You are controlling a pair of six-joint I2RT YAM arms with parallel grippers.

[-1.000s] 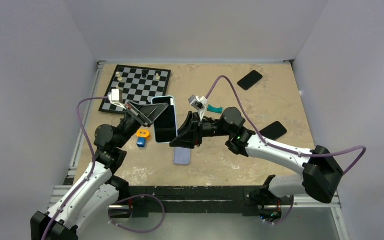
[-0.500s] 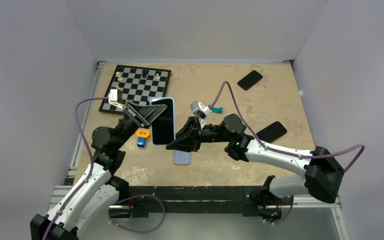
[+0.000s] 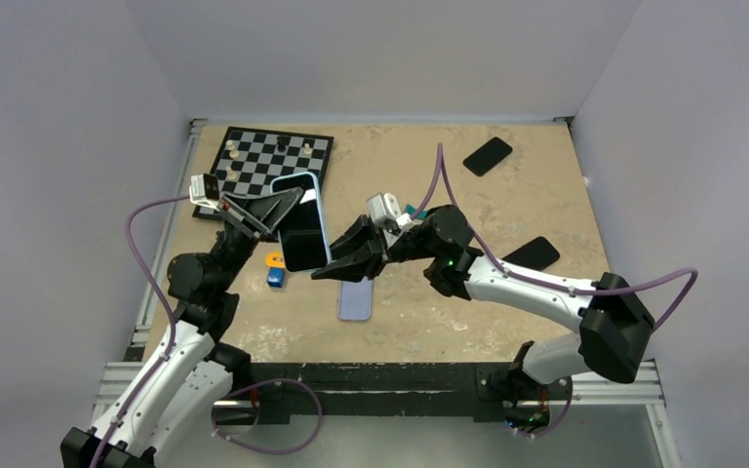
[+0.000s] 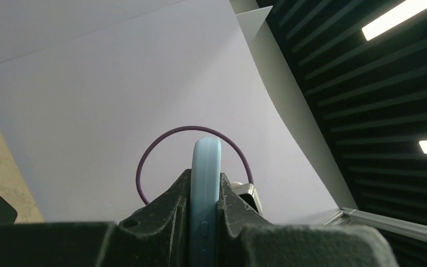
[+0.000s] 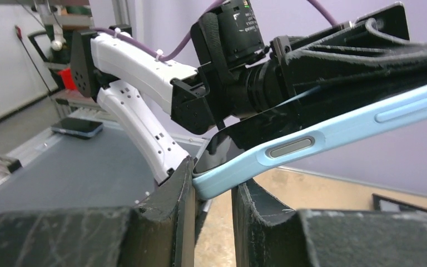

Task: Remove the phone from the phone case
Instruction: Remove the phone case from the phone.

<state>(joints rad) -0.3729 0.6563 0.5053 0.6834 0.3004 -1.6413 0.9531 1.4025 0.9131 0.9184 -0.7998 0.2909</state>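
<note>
While the left gripper (image 3: 291,203) clamps the phone (image 3: 302,234) in its blue case (image 5: 322,133) above the table (image 3: 527,195), the jaws of the right gripper (image 3: 336,268) straddle the case's lower corner; whether they pinch it, I cannot tell.

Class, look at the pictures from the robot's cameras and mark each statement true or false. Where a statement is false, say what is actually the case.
1. The left tool has the cased phone clamped between its fingers. True.
2. The cased phone lies flat on the table. False: it is held up in the air above the table.
3. A chessboard sits at the far left of the table. True.
4. The right tool is well away from the cased phone. False: its fingers straddle one corner of the light blue case.
</note>
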